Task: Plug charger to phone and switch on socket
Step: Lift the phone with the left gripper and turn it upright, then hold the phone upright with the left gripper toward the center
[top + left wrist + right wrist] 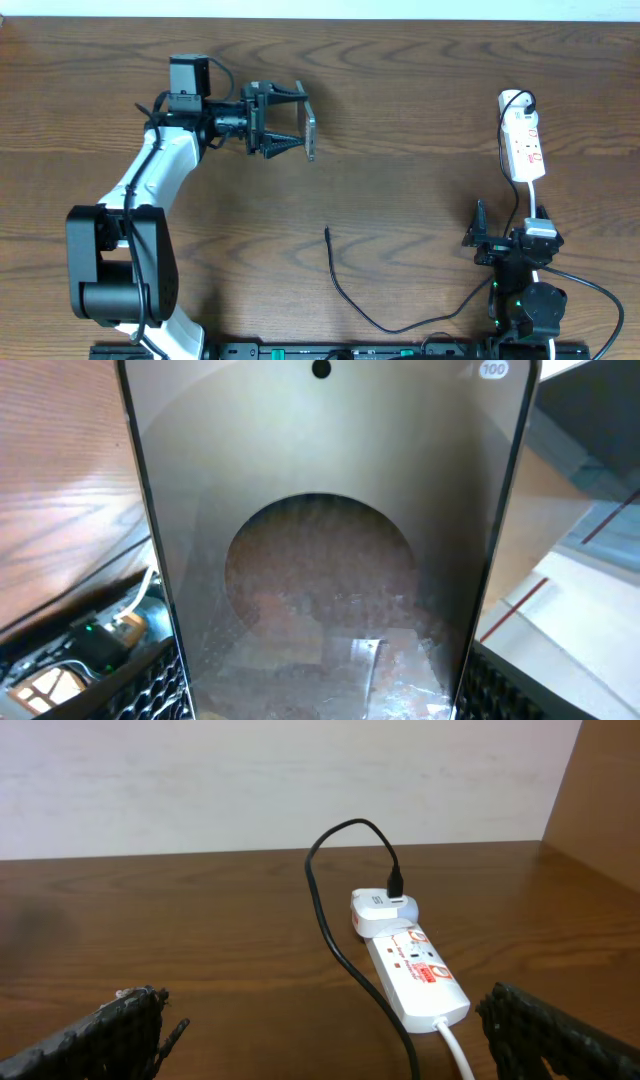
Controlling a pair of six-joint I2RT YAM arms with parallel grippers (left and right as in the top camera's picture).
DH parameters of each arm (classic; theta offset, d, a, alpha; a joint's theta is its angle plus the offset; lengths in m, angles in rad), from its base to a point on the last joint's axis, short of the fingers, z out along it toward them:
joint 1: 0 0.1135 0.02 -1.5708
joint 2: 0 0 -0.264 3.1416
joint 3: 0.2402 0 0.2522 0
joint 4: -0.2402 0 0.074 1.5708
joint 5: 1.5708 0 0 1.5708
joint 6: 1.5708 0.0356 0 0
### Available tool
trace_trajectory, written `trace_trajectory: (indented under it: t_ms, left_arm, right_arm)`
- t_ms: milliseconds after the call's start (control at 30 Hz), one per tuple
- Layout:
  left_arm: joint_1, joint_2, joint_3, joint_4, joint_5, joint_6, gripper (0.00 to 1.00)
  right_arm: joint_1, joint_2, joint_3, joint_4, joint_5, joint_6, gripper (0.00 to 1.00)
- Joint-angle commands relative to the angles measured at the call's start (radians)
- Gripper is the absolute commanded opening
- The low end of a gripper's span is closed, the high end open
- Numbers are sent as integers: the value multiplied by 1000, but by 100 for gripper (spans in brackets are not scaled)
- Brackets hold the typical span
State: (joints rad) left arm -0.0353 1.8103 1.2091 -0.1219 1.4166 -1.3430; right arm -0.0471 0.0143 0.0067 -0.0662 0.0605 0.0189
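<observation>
Left gripper (298,120): the jaws are closed on the phone (320,510), one jaw on each long edge. In the left wrist view the phone's glossy face fills the picture and is turned toward the camera, with a small dark dot near its top edge. In the overhead view the phone shows edge-on as a thin grey strip at the jaw tips, over the far middle part of the tabletop (400,80). It appears to be held clear of the surface, though the angle does not confirm this.

Right gripper (330,1020): the jaws are spread wide and hold nothing. One finger sits at each lower corner of the right wrist view, with the socket and cords between them. This gripper is raised at the near right edge and points toward the socket (522,145).

The socket lies flat at the far right, lengthwise away from the right gripper, with small red marks on its top face. A white adapter (383,910) is plugged into its far end. A white cord (455,1045) leaves its near end.

The charger (345,295) rises from the adapter in a loop. It then runs along the socket's left side toward the right gripper and curves along the near edge. Its plug tip (327,231) lies loose on the tabletop near the centre, well apart from the phone and from both grippers.
</observation>
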Motion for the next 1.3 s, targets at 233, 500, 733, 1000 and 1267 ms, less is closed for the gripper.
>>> trace_trajectory:
  t_ms: [233, 500, 733, 1000, 1267]
  left_arm:
    - [9, -35, 32, 8, 68, -152, 7]
    - [9, -35, 32, 8, 69, -170, 8]
    - [9, -35, 32, 8, 68, -189, 7]
    - [9, -35, 32, 8, 68, -230, 7]
    - [9, -35, 32, 8, 68, -230, 7]
  right_arm:
    - [3, -7, -1, -4, 8, 14, 99]
    - [3, -7, -1, -4, 8, 14, 99]
    - [3, -7, -1, -4, 8, 14, 99]
    - [3, -7, -1, -4, 8, 14, 99]
    - [3, -7, -1, -4, 8, 14, 99]
